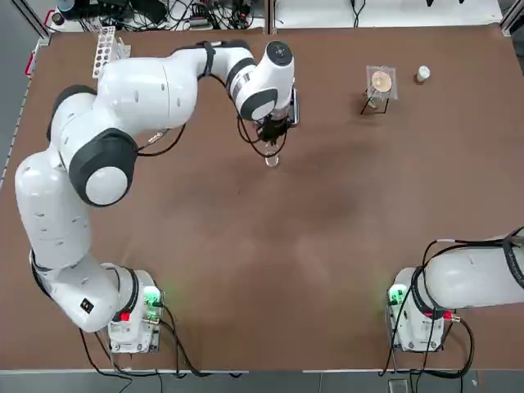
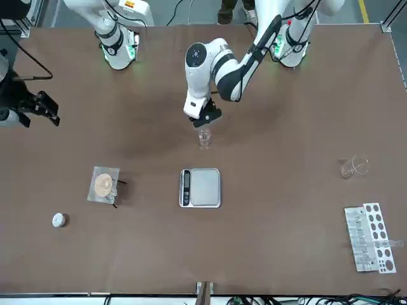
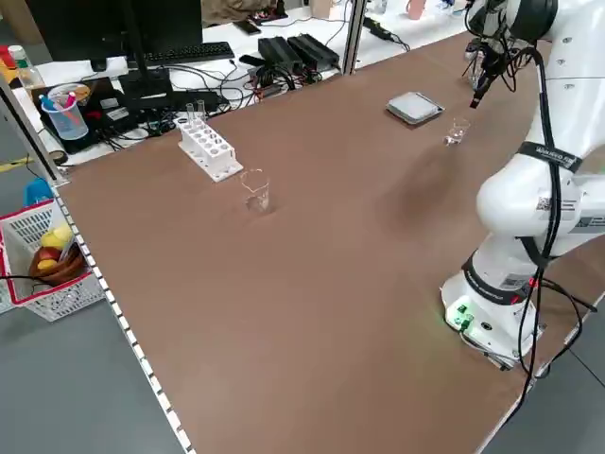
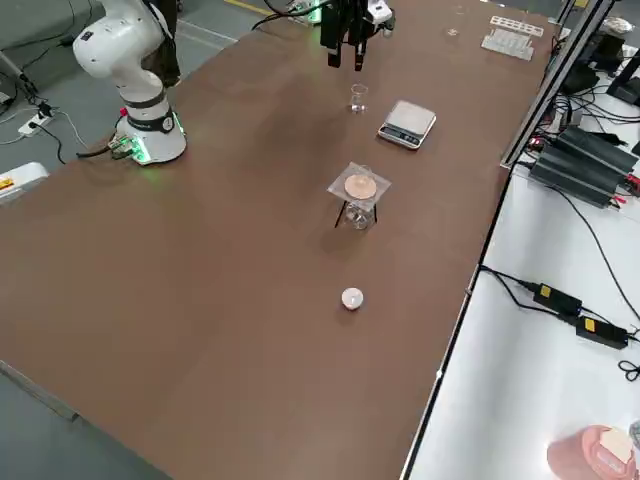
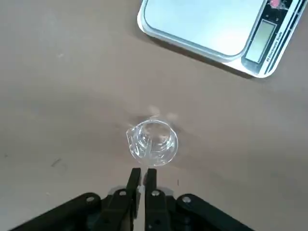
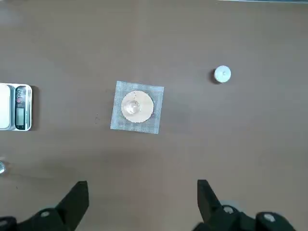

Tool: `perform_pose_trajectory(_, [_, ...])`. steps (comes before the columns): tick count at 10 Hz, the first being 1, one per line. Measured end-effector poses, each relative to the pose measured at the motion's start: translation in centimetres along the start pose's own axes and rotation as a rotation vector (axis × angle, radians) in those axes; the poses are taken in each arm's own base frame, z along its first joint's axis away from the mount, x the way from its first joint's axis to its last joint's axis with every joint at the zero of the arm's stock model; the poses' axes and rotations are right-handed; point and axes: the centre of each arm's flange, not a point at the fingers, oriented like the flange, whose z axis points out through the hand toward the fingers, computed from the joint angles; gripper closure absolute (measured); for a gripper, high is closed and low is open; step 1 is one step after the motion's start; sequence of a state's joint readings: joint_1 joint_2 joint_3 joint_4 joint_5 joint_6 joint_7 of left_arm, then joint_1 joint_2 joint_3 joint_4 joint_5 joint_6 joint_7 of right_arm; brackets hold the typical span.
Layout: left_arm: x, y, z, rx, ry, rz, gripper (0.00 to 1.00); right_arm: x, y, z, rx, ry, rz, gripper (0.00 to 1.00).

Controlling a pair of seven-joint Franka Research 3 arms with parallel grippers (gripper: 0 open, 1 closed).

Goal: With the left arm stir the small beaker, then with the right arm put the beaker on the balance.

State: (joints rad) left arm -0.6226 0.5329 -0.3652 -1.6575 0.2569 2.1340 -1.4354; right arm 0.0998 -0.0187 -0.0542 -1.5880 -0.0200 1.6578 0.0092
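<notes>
Hovering over the small beaker, the left gripper hangs above the middle of the worktop, fingers clenched together with only a sliver between them. No rod is visible in the grip in any view, but something thin is most likely held. In the left wrist view the fingertips sit just short of the beaker's rim, not touching the glass.

Small beaker stands upright on the bare worktop, near the centre, on the robot's side of the balance. Balance lies flat, pan empty, well apart from the beaker but the nearest thing to it, towards the far edge.

Right gripper is parked high near the robot's right-hand edge, fingers spread wide and released, gripping nothing. Right arm is folded back by its base at the near edge.

Towards the far right-hand corner: a mesh square on a small stand with a tan disc on it, and a white-capped bottle closer to the corner.

Towards the far left-hand corner: a white test-tube rack and, nearer the middle of that edge, a larger clear glass vessel.
</notes>
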Motion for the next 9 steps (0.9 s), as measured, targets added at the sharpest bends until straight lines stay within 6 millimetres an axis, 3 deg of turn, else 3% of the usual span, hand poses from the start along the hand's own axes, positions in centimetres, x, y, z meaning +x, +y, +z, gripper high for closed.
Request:
perform_pose_trajectory(7, [2.0,0.1,-1.3,-0.029,-0.001,-0.047,0.93,0.0,0.0,0.0,0.0,0.0,0.0,0.0])
perform_pose_trajectory(9, [1.8,0.3,-2.3,-0.047,-0.02,-0.059,0.93,0.0,0.0,0.0,0.0,0.0,0.0,0.0])
